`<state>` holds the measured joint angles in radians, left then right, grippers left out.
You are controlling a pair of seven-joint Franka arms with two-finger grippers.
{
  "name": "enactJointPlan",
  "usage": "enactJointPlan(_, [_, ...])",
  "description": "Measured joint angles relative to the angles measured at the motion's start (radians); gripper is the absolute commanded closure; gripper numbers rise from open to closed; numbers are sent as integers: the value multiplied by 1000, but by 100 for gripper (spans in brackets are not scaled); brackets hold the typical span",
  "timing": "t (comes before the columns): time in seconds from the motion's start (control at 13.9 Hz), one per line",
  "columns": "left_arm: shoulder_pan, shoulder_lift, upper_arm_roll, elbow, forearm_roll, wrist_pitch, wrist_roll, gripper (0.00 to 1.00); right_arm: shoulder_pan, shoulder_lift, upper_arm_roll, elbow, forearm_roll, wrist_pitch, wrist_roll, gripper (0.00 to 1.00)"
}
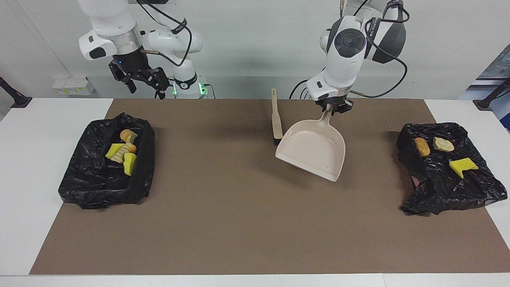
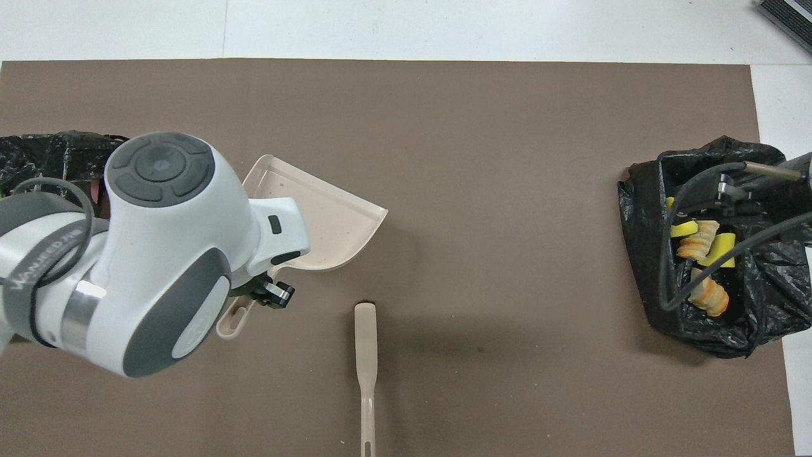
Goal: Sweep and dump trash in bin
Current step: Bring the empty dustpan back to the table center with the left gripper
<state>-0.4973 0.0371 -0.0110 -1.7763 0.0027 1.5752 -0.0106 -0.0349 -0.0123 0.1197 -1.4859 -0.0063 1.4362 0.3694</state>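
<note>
My left gripper (image 1: 334,107) (image 2: 266,293) is shut on the handle of the empty beige dustpan (image 1: 314,153) (image 2: 317,212), which hangs tilted over the middle of the mat beside the brush (image 1: 276,121) (image 2: 366,346). Trash lies in both black-bagged bins. The bin (image 1: 442,195) at the left arm's end holds a brown bread piece (image 1: 421,146), a pale piece (image 1: 443,144) and a yellow sponge chunk (image 1: 462,165). The bin (image 1: 95,187) (image 2: 755,317) at the right arm's end holds several sponge and bread scraps (image 1: 123,153) (image 2: 698,247). My right gripper (image 1: 145,81) (image 2: 729,190) waits open, raised over that bin.
The brown mat (image 1: 239,223) covers most of the white table. The brush lies flat near the robots' edge, bristles pointing away from them. In the overhead view the left arm hides most of the bin (image 2: 38,152) at its end.
</note>
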Motion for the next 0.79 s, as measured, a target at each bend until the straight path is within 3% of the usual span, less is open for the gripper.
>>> enactJointPlan(0.29, [-84, 112, -1, -4, -44, 186, -181, 100, -1, 0, 0, 0, 0, 2, 0, 0])
enactJointPlan(0.79, [-101, 258, 4, -23, -183, 451, -310, 100, 0, 0, 1, 0, 1, 36, 0, 0])
